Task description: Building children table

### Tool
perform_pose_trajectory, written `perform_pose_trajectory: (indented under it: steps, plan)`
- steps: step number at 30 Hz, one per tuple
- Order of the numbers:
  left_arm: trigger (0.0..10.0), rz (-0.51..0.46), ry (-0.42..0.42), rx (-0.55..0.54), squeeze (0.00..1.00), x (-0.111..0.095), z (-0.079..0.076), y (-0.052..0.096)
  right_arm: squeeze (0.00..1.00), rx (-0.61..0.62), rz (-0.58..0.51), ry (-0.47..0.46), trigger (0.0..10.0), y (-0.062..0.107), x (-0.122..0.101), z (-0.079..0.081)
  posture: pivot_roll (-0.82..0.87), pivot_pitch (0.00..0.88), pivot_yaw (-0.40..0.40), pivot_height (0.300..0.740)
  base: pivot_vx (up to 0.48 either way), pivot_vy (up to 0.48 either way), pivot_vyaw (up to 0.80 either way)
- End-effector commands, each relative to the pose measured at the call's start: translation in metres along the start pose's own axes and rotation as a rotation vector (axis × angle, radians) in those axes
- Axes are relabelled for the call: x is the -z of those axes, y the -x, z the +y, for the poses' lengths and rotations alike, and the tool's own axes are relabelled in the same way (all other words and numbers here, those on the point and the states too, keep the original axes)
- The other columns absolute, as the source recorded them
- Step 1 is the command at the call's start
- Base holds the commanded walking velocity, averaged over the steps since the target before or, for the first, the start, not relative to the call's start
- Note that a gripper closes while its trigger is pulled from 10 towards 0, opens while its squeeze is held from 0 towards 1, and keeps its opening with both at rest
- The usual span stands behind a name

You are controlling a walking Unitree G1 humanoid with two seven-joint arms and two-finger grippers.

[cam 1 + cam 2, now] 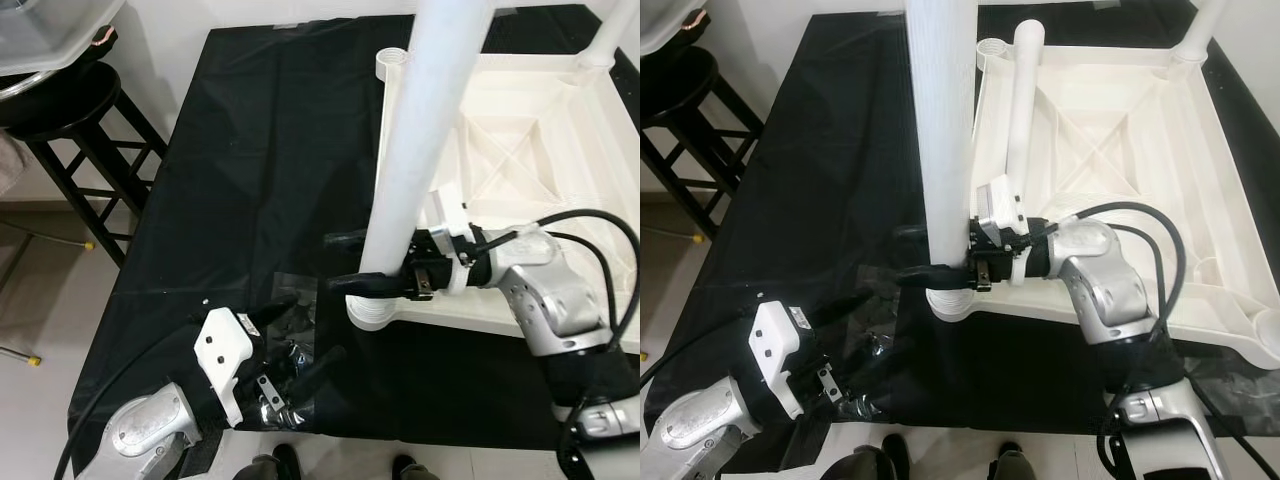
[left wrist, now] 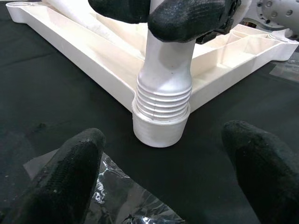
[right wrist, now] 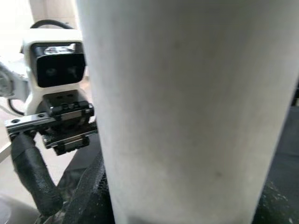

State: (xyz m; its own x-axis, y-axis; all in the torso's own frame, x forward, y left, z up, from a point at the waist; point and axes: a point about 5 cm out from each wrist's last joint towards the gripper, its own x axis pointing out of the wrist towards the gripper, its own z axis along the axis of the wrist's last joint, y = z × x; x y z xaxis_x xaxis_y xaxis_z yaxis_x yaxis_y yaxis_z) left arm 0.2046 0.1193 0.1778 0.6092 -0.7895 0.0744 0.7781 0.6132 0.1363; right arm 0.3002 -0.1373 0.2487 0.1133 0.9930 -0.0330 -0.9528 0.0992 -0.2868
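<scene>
On the black-sheeted table [image 1: 260, 150], the upturned white tabletop [image 1: 1120, 140] has legs going in, right gripper [image 1: 945, 272] clamping a near-corner leg [image 1: 425, 130], left gripper [image 1: 300, 345] spread empty.

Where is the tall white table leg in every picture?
Left eye view: the tall white plastic table leg rises at centre.
Right eye view: tall white plastic table leg left of centre.
Left wrist view: its ribbed base at centre.
Right wrist view: close up.
Shared landmark: the white corner socket holding it.
</scene>
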Motion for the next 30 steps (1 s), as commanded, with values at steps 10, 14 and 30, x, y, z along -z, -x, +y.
perform_pose_trajectory:
  steps: [10, 14, 30]
  plan:
    - [10.0, 0.031, 0.007, 0.001, 0.00, 0.005, 0.002, 0.003, 0.00, 0.104, 0.129, -0.169, 10.0, 0.003, 0.038, 0.011, -0.03, 0.343, 0.092, 0.740, 0.000, 0.000, 0.00]
    - [10.0, 0.032, 0.004, -0.008, 0.00, 0.004, 0.002, 0.005, 0.00, 0.389, 0.211, -0.267, 10.0, -0.007, 0.051, 0.014, -0.03, 0.342, 0.080, 0.740, 0.000, 0.000, 0.00]
    - [10.0, 0.010, -0.032, -0.019, 0.00, 0.000, 0.017, 0.000, 0.00, 1.082, 0.313, -0.336, 10.0, -0.020, 0.063, 0.060, -0.05, 0.292, 0.093, 0.740, 0.000, 0.000, 0.00]
